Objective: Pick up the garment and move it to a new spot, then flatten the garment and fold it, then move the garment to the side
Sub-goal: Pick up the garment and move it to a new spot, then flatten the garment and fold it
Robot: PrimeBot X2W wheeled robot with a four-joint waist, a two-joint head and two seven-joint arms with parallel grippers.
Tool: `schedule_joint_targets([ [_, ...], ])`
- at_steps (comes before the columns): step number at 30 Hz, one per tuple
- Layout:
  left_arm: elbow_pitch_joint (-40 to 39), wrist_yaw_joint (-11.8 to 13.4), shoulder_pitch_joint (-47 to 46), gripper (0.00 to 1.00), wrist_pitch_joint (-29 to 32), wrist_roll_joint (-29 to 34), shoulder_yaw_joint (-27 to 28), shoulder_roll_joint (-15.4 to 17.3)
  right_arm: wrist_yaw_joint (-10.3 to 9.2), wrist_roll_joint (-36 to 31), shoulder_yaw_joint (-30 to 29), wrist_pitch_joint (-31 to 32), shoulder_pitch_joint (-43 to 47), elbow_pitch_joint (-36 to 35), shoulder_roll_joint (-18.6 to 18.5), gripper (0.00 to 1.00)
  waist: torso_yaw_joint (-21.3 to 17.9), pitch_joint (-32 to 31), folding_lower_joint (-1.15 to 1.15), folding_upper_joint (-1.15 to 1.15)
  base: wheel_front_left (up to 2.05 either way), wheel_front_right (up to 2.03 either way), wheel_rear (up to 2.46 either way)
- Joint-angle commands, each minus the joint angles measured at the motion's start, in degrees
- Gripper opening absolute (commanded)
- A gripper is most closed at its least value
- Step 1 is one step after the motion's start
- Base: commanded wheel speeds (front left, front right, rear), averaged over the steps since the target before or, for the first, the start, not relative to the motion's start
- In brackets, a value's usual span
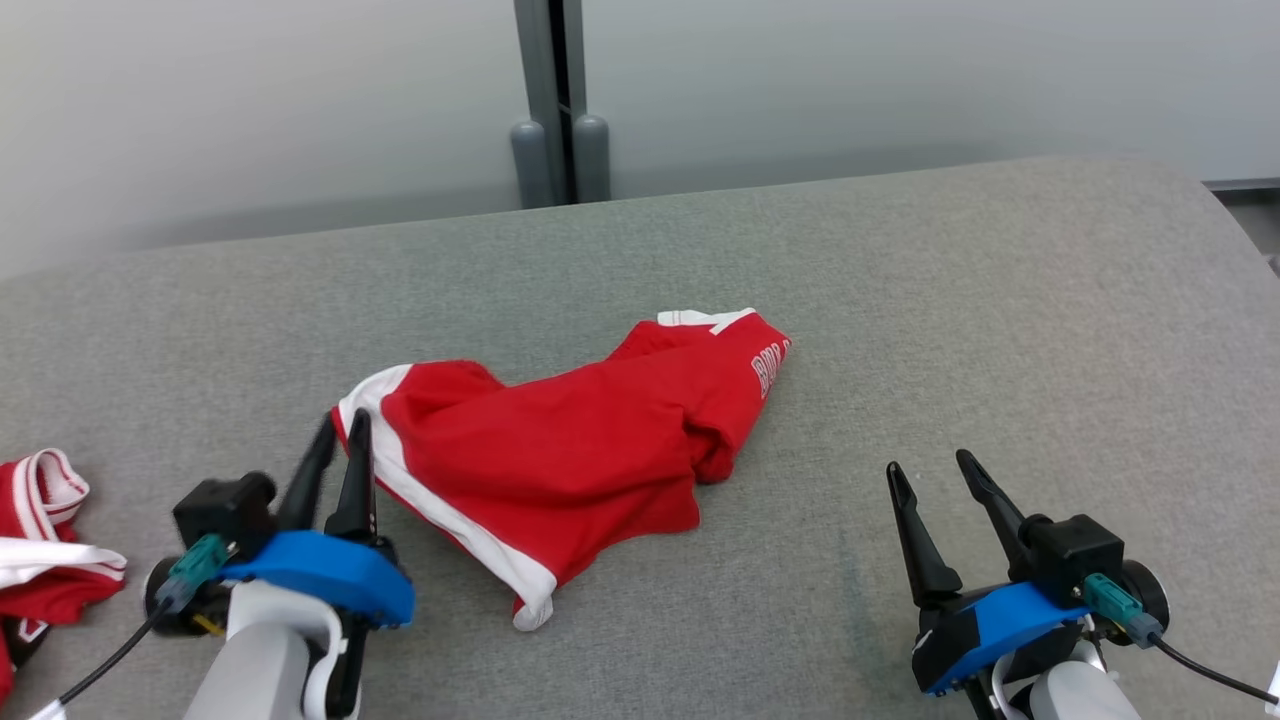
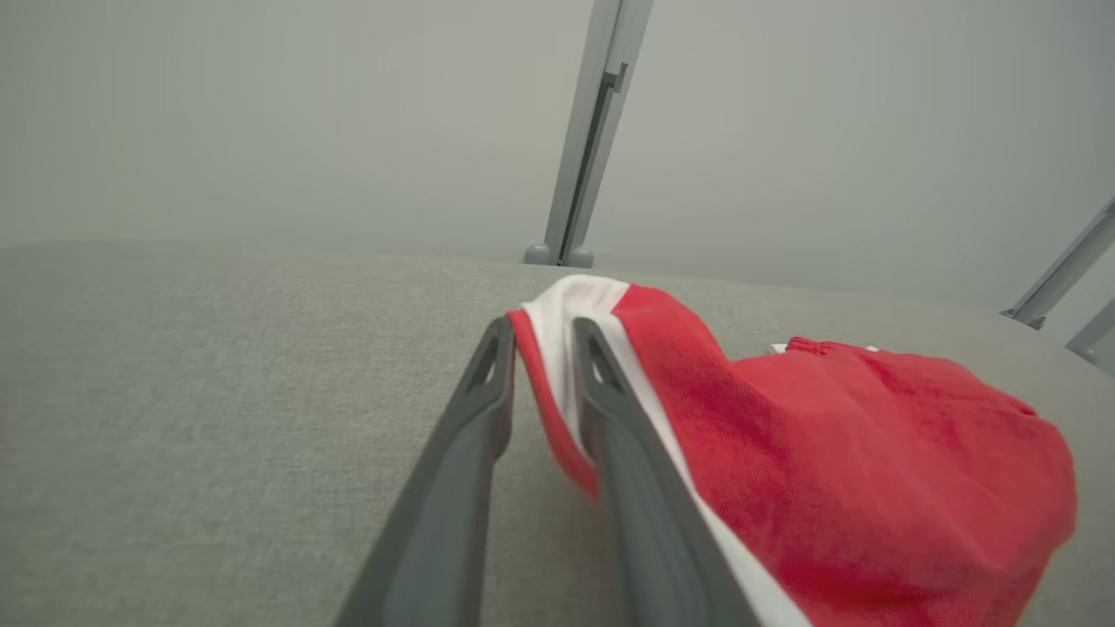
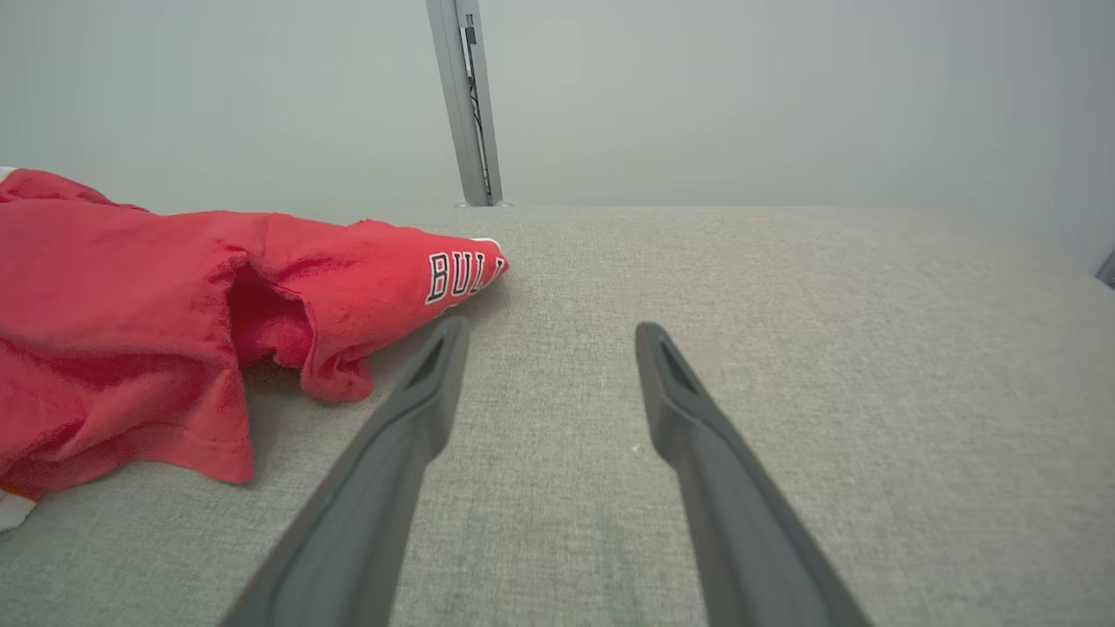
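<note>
Head view: the red garment [image 1: 560,450] is seen crumpled mid-bench [image 1: 1000,300], neither flattened nor folded. The left tool [image 1: 344,422] is set at its 8 o'clock hem. The right tool [image 1: 929,462] is spread at 4 o'clock, apart from it.
Left wrist view: the hem is shown between nearly closed fingers, but a grip cannot be told.
Right wrist view: lettering is revealed at 11 o'clock.

A grey fabric-covered surface [image 1: 1000,330] is being occupied near its middle by a crumpled red garment [image 1: 560,450] edged with white trim, while a second red-and-white bundle of cloth [image 1: 40,560] is lying at its near left edge, well apart from the first.
</note>
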Motion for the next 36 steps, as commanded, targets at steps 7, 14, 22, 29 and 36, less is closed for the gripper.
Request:
schedule_joint_targets([
  [7,-1.8,1.7,5.9,1.0,-0.2,5.3,8.6,-0.9,0.02,-0.3,0.1,-0.2,1.0,-0.5,-0.2,1.0,2.1,-2.0,0.0,0.0,0.0,0.0,0.0],
  [14,-6.9,2.7,12.9,1.0,-0.2,14.4,13.1,-2.5,0.03,-0.5,0.2,-0.2,2.7,-0.5,-0.2,1.0,3.3,-5.2,0.0,0.0,0.0,0.0,0.0],
  [22,-9.0,2.5,17.7,1.0,-0.2,19.0,15.5,-4.4,0.03,0.0,0.3,-0.2,4.7,-0.2,-0.2,1.0,3.8,-7.2,0.0,0.0,0.0,0.0,0.0],
  [29,-9.0,1.1,16.5,1.0,-0.2,20.2,14.8,-5.5,0.03,1.9,5.8,-0.2,3.7,1.7,-0.2,1.0,7.0,-6.2,0.0,0.0,0.0,0.0,0.0],
  [36,-8.3,-0.1,15.4,1.0,-0.2,20.5,14.2,-5.7,0.03,6.6,18.8,-0.2,0.2,6.7,-0.2,1.0,12.6,-4.0,0.0,0.0,0.0,0.0,0.0],
])
